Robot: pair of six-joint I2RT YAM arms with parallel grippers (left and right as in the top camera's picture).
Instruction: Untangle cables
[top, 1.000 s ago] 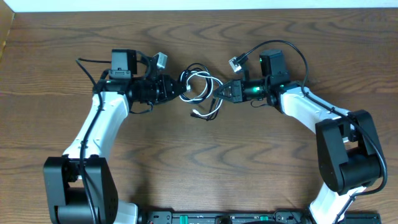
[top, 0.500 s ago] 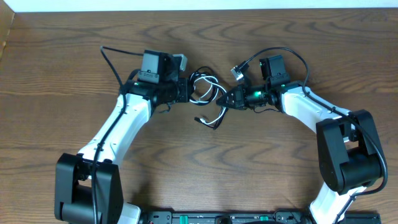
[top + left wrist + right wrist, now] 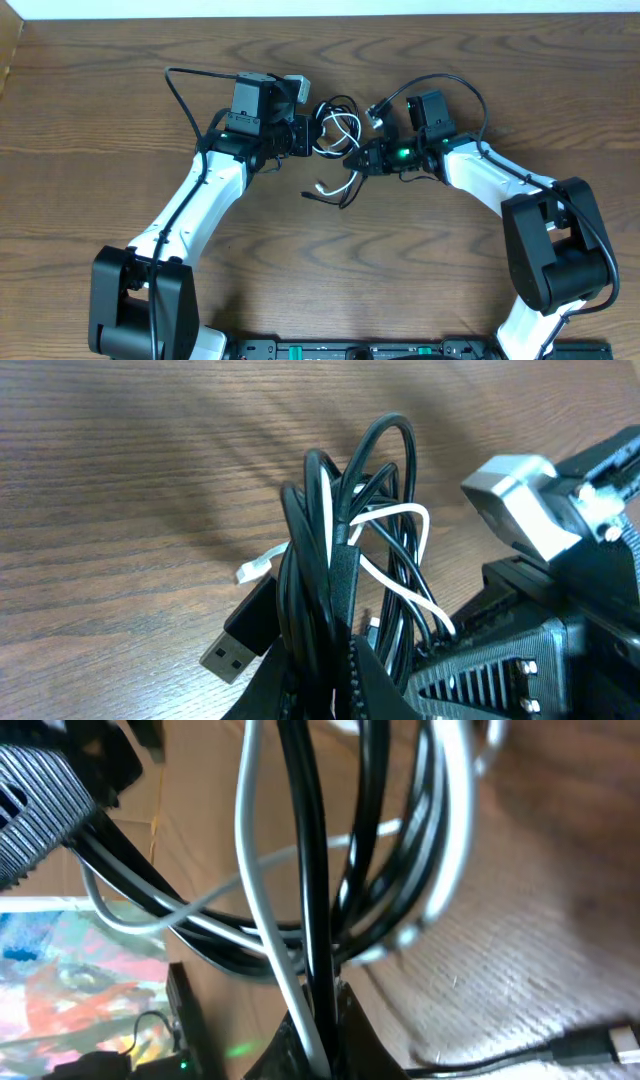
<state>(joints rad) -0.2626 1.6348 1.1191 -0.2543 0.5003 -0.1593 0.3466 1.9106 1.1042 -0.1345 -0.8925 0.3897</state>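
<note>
Gripping the knot from both sides: my left jaws are pinched tight on several strands of the black cable (image 3: 300, 560), and my right jaws are closed on a black strand, with the white cable (image 3: 398, 512) running in beside it. White loops thread through the black coils between my wrists, over the table (image 3: 120, 80). A black USB plug (image 3: 235, 645) sticks out below.

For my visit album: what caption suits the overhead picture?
Left gripper and right gripper, both shut, hold tangled black cable and white cable over a wooden table.
</note>
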